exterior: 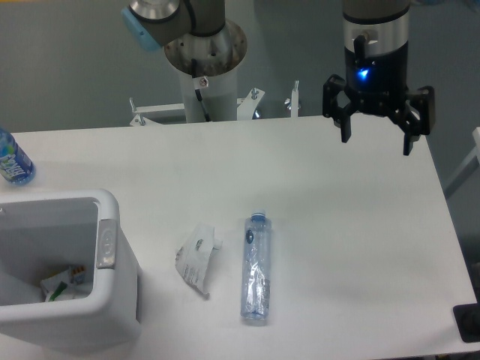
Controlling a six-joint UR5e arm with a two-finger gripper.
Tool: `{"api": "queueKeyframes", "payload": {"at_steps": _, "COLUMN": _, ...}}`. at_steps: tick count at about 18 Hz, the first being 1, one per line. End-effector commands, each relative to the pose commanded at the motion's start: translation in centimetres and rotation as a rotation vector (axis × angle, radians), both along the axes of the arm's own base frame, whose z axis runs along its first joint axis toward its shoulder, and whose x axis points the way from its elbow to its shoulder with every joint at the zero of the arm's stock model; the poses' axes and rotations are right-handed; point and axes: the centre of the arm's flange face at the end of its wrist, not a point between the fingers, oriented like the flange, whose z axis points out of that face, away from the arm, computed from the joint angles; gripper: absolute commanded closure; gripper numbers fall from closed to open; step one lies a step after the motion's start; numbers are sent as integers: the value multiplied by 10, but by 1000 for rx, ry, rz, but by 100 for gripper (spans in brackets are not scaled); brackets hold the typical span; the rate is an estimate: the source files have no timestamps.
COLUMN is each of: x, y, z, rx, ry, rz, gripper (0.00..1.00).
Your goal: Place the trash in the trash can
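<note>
Clear crushed plastic, the long bottle [256,268] lies flat on the white tabletop [330,225] with its bluish cap pointing away from the near edge and its base toward it, so its long axis runs roughly front to back in the camera view. My hand [377,142] hangs above the far right part of the tabletop with its fingers spread apart and nothing between them. From there the bottle sits well off toward the near edge and to the left as the camera sees it. The crumpled white wrapper [196,259] with its small dark mark lies just beside the bottle, farther left again, not touching it. The trash can [112,300] stands at the near left corner, near the wrapper, with some scraps already inside.

I judge the bottle the nearer of the two pieces. To grip it across its narrow width, my fingers need to close left to right, straddling that front-to-back axis; they line up that way now.
</note>
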Motion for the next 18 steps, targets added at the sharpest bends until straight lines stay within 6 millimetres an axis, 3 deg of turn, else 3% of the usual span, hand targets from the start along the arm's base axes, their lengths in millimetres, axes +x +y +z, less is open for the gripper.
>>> {"api": "queueKeyframes", "payload": {"at_steps": 9, "x": 1, "y": 5, "z": -3, "rx": 35, "ry": -21, "rz": 78, "gripper": 0}}
{"api": "queueKeyframes", "payload": {"at_steps": 14, "x": -4, "y": 12, "z": -20, "rx": 79, "ry": -35, "rz": 186, "gripper": 0}}
{"api": "queueKeyframes", "payload": {"at_steps": 18, "x": 16, "y": 40, "z": -44, "rx": 93, "ry": -74, "rz": 206, "gripper": 0}}
